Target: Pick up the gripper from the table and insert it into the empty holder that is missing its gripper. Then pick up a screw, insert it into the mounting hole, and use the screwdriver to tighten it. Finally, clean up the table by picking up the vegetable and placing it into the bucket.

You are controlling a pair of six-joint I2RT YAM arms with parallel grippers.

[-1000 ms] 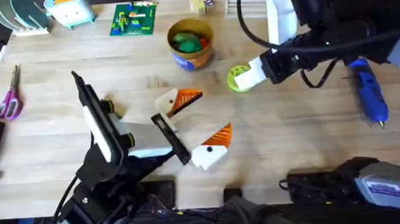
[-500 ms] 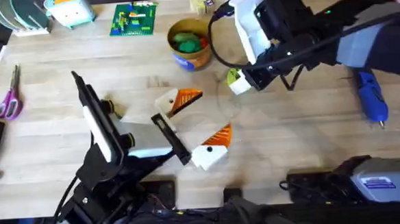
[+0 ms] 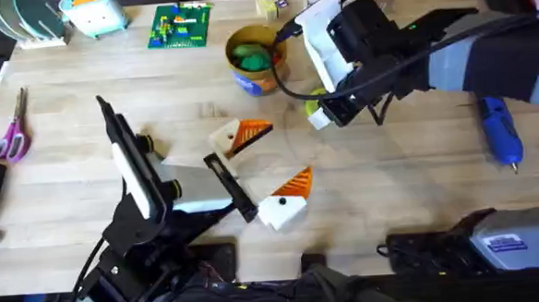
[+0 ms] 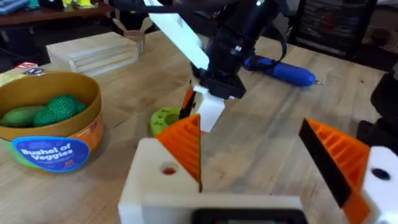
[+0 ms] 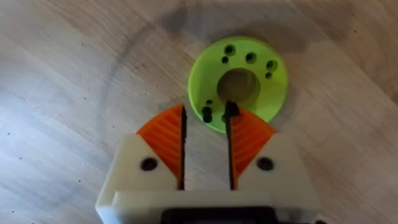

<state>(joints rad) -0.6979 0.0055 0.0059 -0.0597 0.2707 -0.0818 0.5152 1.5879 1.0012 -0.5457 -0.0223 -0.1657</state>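
1. The right gripper (image 3: 320, 117) hangs just over the table (image 3: 411, 199), at the 6 o'clock edge of a green round disc with holes (image 3: 314, 100). The right arm reaches in from the table's 3 o'clock side.
2. In the right wrist view its two orange ribbed pads (image 5: 165, 134) stand a narrow gap apart. Bare wood shows between them, and nothing is clamped.
3. That view puts the pad tips at the disc's rim; whether they touch it cannot be told.
4. The left gripper (image 3: 268, 165) lies low near the table's centre, its white fingers spread wide. One orange-tipped finger (image 3: 243, 134) points toward 1 o'clock; the other (image 3: 288, 194) is at 5 o'clock from it.
5. The bucket (image 3: 258, 78) stands upright toward the table's 12 o'clock edge, at about 10 o'clock from the disc and apart from it. Its band reads "Bushel of Veggies" in the left wrist view.
6. Green vegetables (image 3: 252, 56) rest inside the bucket: a knobbly one and a smooth one beside it.
7. The blue screwdriver (image 3: 499, 130) lies flat at the table's 3 o'clock side, well apart from both grippers.
8. Purple-handled scissors (image 3: 12, 135) lie at 9 o'clock.
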